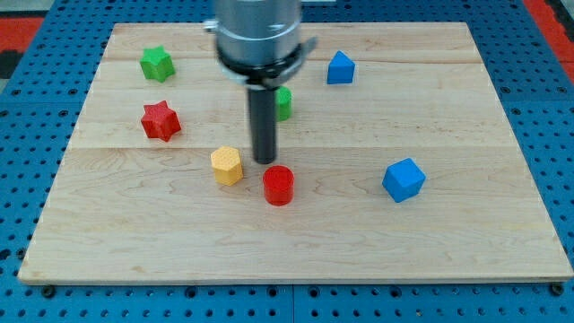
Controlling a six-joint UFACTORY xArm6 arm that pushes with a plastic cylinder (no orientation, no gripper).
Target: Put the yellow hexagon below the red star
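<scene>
No jaws on this rig, just the rod. My tip [265, 161] sits on the worktop [466, 224], just off the yellow hexagon [227, 165] at its 3 o'clock and just beside the red cylinder [279, 185] at its 11 o'clock. Can't tell if it touches either. Hexagon lies at 4 o'clock from the red star [160, 120]. Green star [157, 64] at the red star's 12. Green block [283, 102] half hidden behind the rod. Blue blocks at [340, 67] and [404, 179].
</scene>
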